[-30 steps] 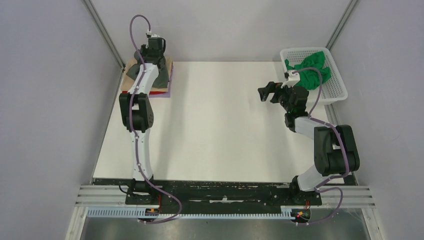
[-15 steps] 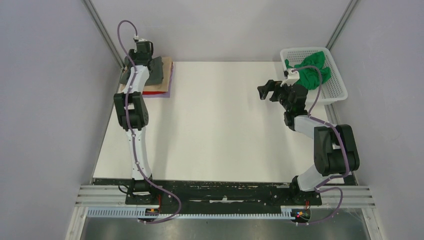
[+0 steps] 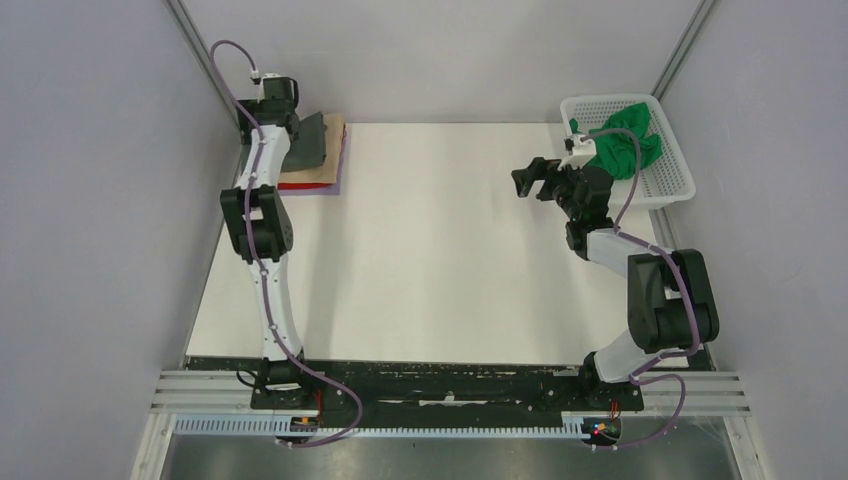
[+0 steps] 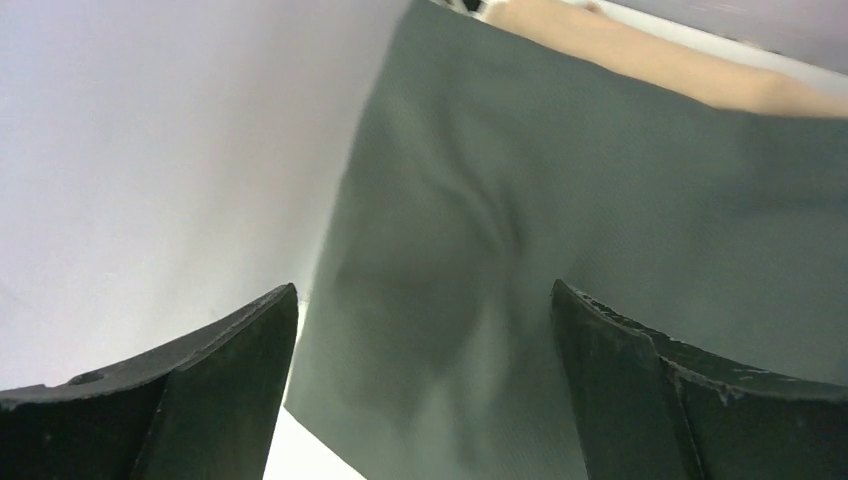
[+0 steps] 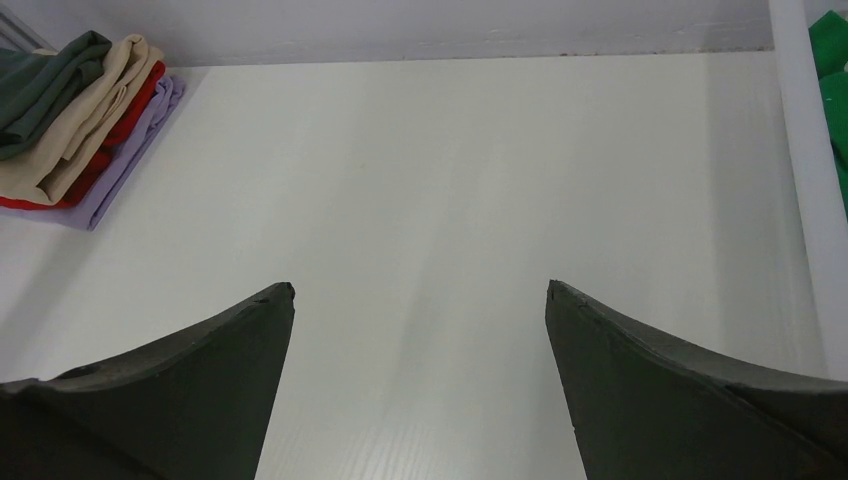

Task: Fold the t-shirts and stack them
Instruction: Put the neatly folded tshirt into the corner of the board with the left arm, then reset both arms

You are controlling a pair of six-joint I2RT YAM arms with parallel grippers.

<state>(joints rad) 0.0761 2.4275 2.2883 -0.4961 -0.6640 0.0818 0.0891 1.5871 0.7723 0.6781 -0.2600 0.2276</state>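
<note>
Grey tee (image 5: pixel 40 85) atop folded tan (image 5: pixel 85 125), red (image 5: pixel 138 100), lilac (image 5: pixel 125 165) stack, far-L corner; green (image 3: pixel 632 118) crumpled in basket (image 3: pixel 605 98).

The left arm (image 3: pixel 262 220) runs from its base at the lower left of the top view straight up to the upper left corner, wrist bent over at the far end. The left gripper (image 4: pixel 425 300) has its fingers (image 4: pixel 225 370) spread wide apart. The right arm (image 3: pixel 665 300) folds at its elbow on the right of the frame, and the right gripper (image 3: pixel 528 182) points left, right of centre, jaws equally wide.
</note>
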